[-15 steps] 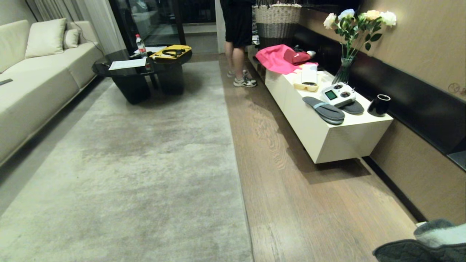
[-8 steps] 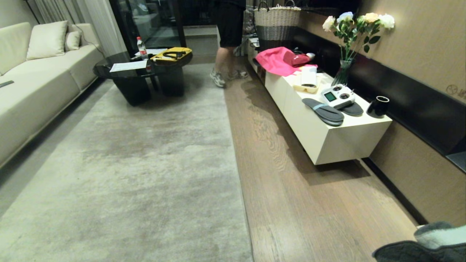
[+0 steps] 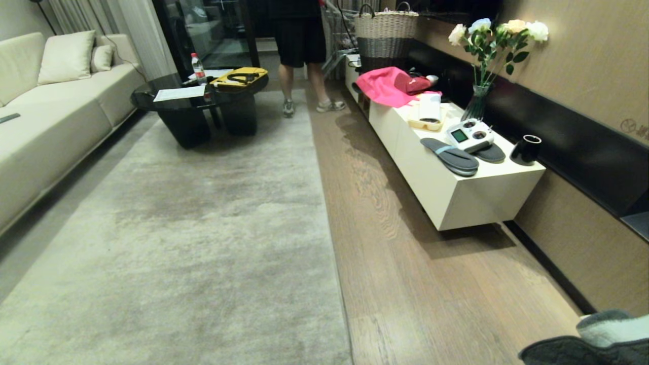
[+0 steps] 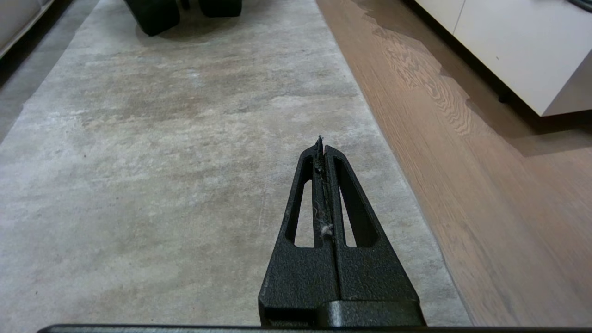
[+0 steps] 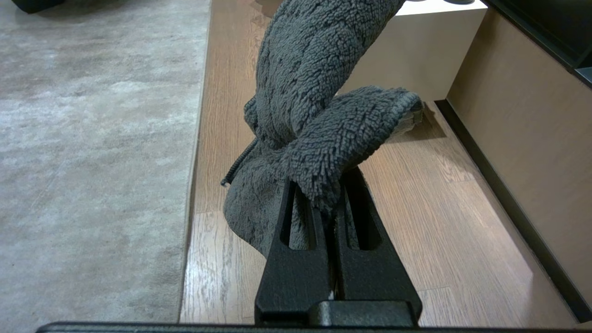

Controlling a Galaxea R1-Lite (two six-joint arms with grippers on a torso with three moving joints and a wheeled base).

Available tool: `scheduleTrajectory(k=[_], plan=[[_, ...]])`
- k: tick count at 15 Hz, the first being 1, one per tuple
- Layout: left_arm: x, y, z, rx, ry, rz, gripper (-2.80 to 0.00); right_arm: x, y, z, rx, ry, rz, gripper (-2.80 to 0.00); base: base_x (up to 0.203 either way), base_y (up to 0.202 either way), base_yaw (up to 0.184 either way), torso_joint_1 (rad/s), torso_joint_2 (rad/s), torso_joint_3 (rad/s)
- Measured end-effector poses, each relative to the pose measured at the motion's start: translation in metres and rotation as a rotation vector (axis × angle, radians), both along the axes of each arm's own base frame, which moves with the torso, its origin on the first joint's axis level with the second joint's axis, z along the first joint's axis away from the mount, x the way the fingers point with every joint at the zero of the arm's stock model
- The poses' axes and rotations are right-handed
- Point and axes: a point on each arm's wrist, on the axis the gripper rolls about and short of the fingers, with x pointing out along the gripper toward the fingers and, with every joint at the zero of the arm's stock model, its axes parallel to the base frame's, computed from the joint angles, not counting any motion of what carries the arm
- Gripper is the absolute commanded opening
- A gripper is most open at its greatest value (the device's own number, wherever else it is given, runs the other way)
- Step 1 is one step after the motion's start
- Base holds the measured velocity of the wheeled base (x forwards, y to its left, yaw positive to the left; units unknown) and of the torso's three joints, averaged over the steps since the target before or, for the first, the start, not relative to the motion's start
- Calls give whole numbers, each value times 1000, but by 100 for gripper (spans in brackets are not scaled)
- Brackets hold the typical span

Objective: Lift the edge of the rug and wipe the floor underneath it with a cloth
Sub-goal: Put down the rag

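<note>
The big beige-grey rug [image 3: 203,228] lies flat, and its rug edge [image 3: 329,243] runs straight away from me beside the wood-plank floor [image 3: 431,284]. My right gripper [image 5: 323,185] is shut on the dark grey cloth [image 5: 314,92], which bunches up over its fingertips above the floor; a corner of the cloth [image 3: 598,339] shows at the head view's lower right. My left gripper [image 4: 322,143] hangs shut above the rug with only lint between its fingers, and the rug edge [image 4: 397,152] lies just to its right. In the right wrist view, the rug edge [image 5: 196,138] is left of the cloth.
A low white cabinet [image 3: 481,203] along the right wall carries slippers, a handset, a black cup, a vase of flowers and pink fabric. A black coffee table [image 3: 203,101] and a sofa [image 3: 50,116] stand far left. A person [image 3: 299,45] stands at the rug's far end.
The person has walked from the floor beside the cabinet leftward to the rug's far end. The head view has tilted slightly. Both grippers are as before.
</note>
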Motion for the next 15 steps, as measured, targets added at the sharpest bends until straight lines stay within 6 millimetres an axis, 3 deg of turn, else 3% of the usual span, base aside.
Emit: scheduleTrajectory(k=[15], plan=[[0,0,0,0,0,2,-280,0,0,0,0,0,-1,-280,0,0,0,0,0,0]])
